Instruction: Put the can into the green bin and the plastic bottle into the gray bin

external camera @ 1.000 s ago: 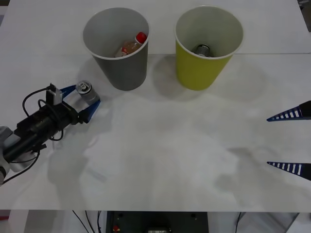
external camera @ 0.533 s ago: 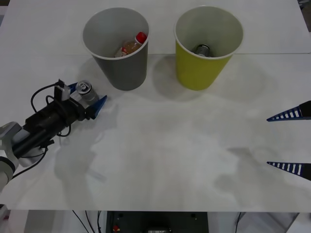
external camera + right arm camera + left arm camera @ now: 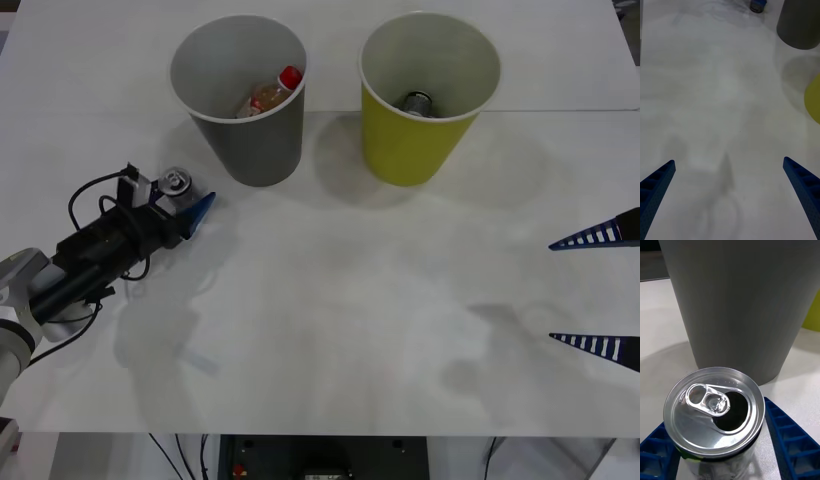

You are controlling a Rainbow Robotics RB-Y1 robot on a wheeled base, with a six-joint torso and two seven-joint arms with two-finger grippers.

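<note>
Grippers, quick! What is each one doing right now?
Left gripper: closing on the can, beside the gray bin.
Right gripper: open, holding nothing.

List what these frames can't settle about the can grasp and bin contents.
- Can base: left wrist view, cut by the edge; lifted or on the table unclear.
- Left gripper far finger: front view, behind the can.
- Second can in the green bin: front view, wall hides its body.
- Plastic bottle base: gray bin wall hides it.
</note>
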